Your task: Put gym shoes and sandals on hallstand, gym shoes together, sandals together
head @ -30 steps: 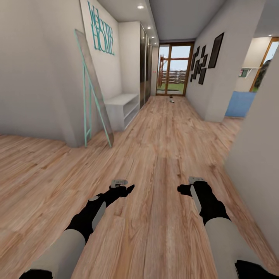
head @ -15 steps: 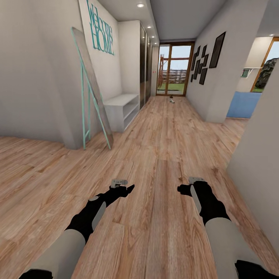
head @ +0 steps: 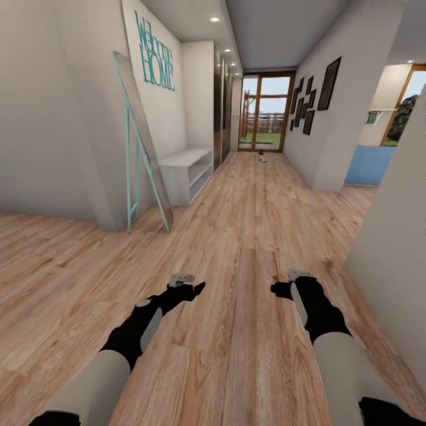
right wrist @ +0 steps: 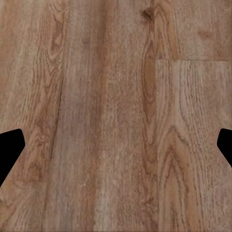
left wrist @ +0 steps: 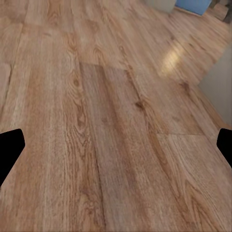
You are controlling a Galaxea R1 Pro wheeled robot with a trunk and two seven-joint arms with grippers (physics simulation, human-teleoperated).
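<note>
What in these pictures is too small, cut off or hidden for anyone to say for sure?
- Small objects on the corridor floor near the far glass door, head view: too small to identify.
- Hallstand, head view: its shelf openings face sideways, so the contents stay hidden.
- Leaning mirror: seen edge-on, with no readable reflection.
- Left hand and right hand, wrist views: the picture edges cut the fingertips.

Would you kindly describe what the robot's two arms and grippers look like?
Both arms have pale grey-white forearm shells that give way to matte black wrists. The left gripper and right gripper are black with pointed fingertips, and each wrist carries a small grey block on top. No cables show.
</note>
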